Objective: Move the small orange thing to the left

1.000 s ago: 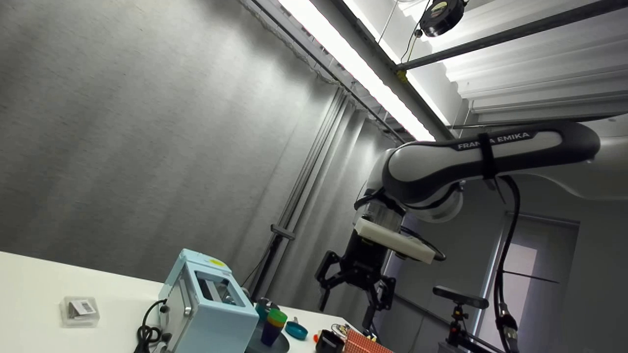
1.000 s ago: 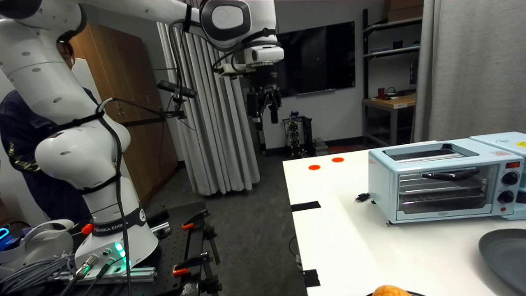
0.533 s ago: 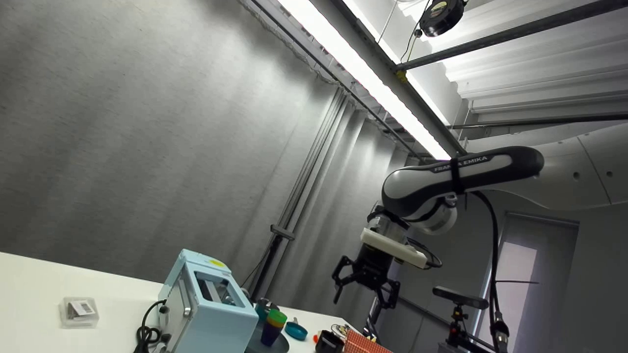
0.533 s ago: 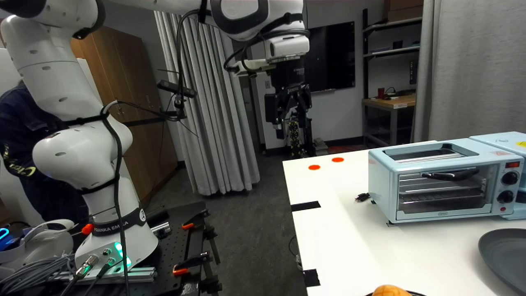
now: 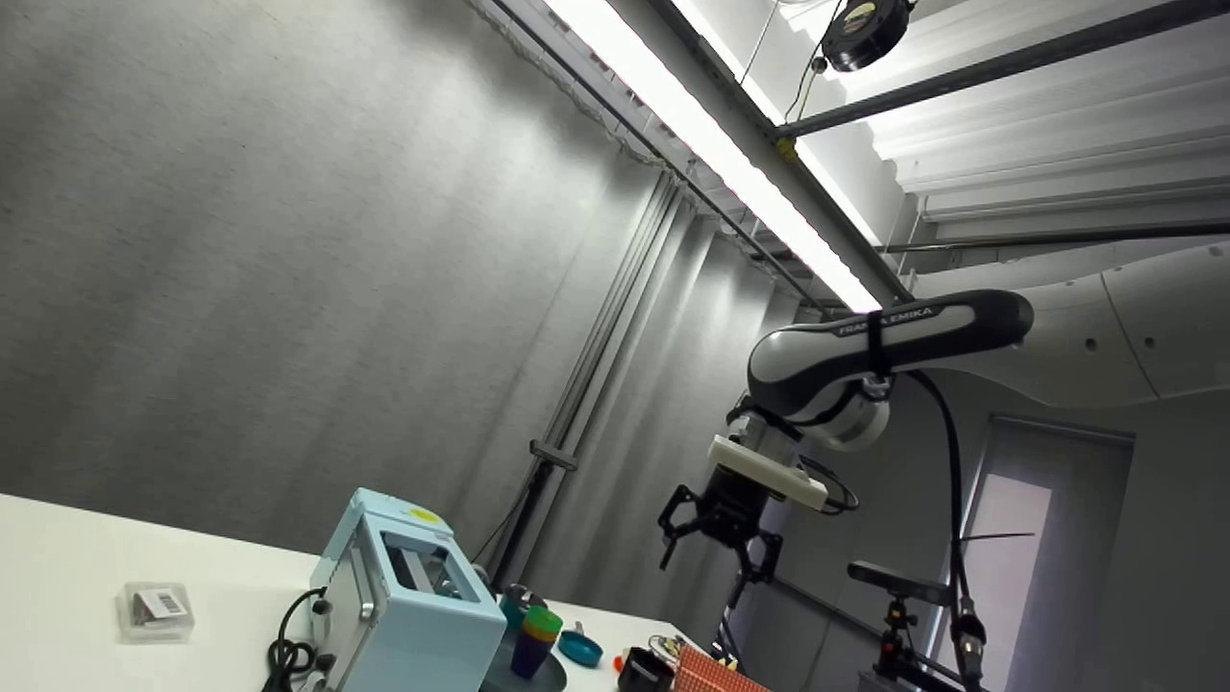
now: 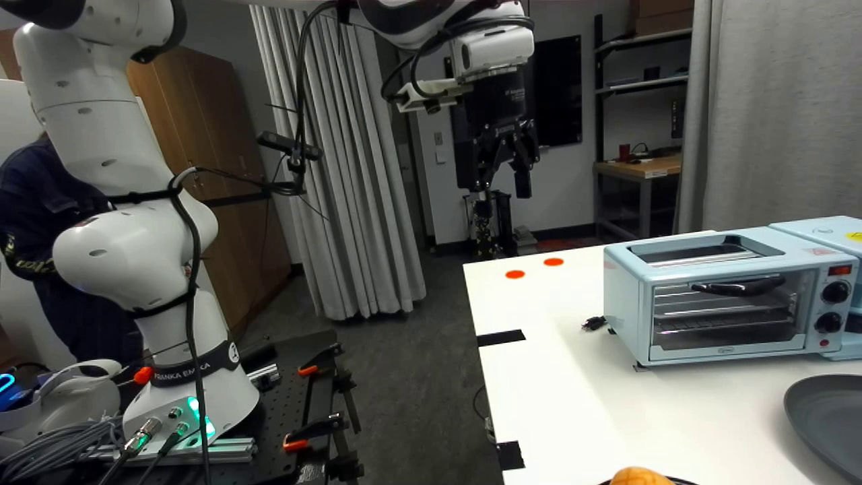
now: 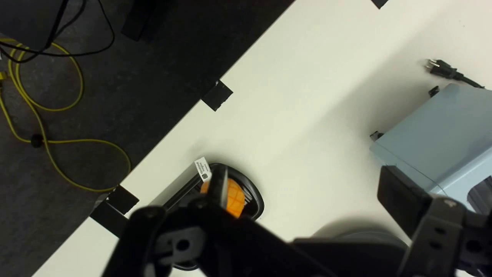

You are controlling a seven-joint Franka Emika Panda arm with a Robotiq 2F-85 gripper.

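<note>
An orange, grid-marked, bun-like thing (image 7: 235, 198) lies in a black basket (image 7: 258, 194) in the wrist view, partly hidden by a gripper finger. Its rounded top (image 6: 640, 477) shows at the bottom edge of an exterior view. A small orange-red thing (image 5: 618, 663) also lies on the table beside a black mug; I cannot tell what it is or which orange thing is the task's. My gripper (image 5: 706, 581) is open and empty, high in the air; its fingers stand wide apart in the wrist view (image 7: 305, 181). The gripper (image 6: 502, 188) is above the table.
A light-blue toaster oven (image 6: 727, 296) stands on the white table (image 6: 572, 391). A dark grey plate (image 6: 828, 417) lies before it. Stacked cups (image 5: 535, 639), a teal pan (image 5: 580, 648), the black mug (image 5: 646, 671) and a red checkered cloth (image 5: 713, 675) are also there.
The arm has moved: in both exterior views the gripper is further right, larger in the view with the robot base and smaller in the other. It stays open. The table things have not moved.
</note>
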